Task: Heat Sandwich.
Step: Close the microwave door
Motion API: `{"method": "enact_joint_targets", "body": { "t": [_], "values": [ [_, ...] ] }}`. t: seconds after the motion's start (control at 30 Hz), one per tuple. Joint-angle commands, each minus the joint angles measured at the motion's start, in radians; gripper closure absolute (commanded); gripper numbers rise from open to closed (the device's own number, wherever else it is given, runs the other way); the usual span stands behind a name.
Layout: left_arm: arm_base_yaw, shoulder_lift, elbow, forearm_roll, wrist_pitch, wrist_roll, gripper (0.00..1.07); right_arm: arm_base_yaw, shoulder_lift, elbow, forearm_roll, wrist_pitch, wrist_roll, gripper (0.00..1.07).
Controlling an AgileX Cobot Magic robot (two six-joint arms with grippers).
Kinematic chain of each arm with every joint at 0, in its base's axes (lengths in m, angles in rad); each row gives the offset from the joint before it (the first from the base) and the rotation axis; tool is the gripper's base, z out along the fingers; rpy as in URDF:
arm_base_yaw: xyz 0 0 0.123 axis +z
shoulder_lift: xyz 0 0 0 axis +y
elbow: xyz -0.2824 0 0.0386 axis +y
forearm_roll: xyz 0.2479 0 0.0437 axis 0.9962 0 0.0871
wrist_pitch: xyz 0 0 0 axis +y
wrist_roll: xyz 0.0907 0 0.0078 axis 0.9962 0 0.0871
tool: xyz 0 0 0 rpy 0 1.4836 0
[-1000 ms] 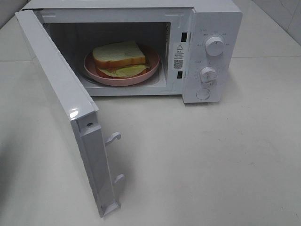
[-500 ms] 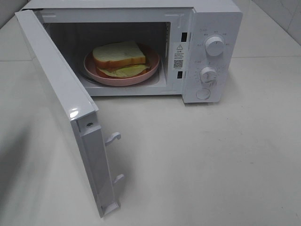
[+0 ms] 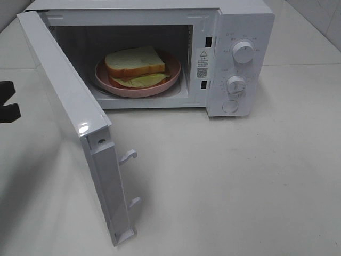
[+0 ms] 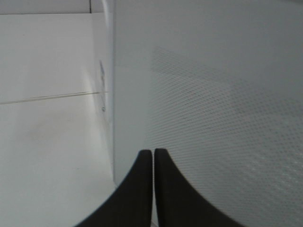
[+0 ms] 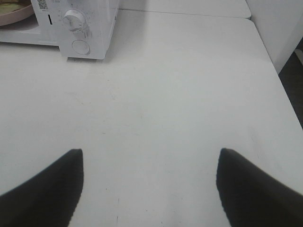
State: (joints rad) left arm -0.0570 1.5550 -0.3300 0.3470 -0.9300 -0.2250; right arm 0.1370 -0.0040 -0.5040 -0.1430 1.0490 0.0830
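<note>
Pink plate (image 3: 137, 92) inside the open microwave (image 3: 242, 24) carries the sandwich (image 3: 133, 61). My left end effector (image 4: 153, 152) is pinched together on nothing, close to the outer face of the swung-out door (image 3: 64, 101). My right end effector (image 5: 150, 152) is spread wide above the table (image 5: 189, 71), well apart from the microwave.

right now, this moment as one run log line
sandwich: on pink plate inside microwave | door: open | left end effector: shut, empty, by door's outer face | right end effector: open, empty, above table
</note>
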Motion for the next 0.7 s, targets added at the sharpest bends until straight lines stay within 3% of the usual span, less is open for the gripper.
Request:
{"method": "enact_joint_targets", "body": {
  "t": [0.03, 0.23, 0.63, 0.7],
  "values": [
    [-0.063, 0.029, -0.022, 0.001, -0.017, 0.036, 1.06, -0.009, -0.025, 0.001, -0.002, -0.010, 0.003, 0.31],
    [-0.143, 0.079, -0.057, -0.039, -0.016, 0.081, 1.06, -0.009, -0.025, 0.001, -0.002, -0.010, 0.003, 0.31],
    [-0.267, 0.105, -0.106, -0.117, -0.006, 0.083, 1.06, -0.009, -0.025, 0.001, -0.002, -0.010, 0.004, 0.31],
    [-0.309, 0.116, -0.128, -0.165, 0.006, 0.092, 1.06, -0.009, -0.025, 0.001, -0.002, -0.010, 0.004, 0.31]
  ]
}}
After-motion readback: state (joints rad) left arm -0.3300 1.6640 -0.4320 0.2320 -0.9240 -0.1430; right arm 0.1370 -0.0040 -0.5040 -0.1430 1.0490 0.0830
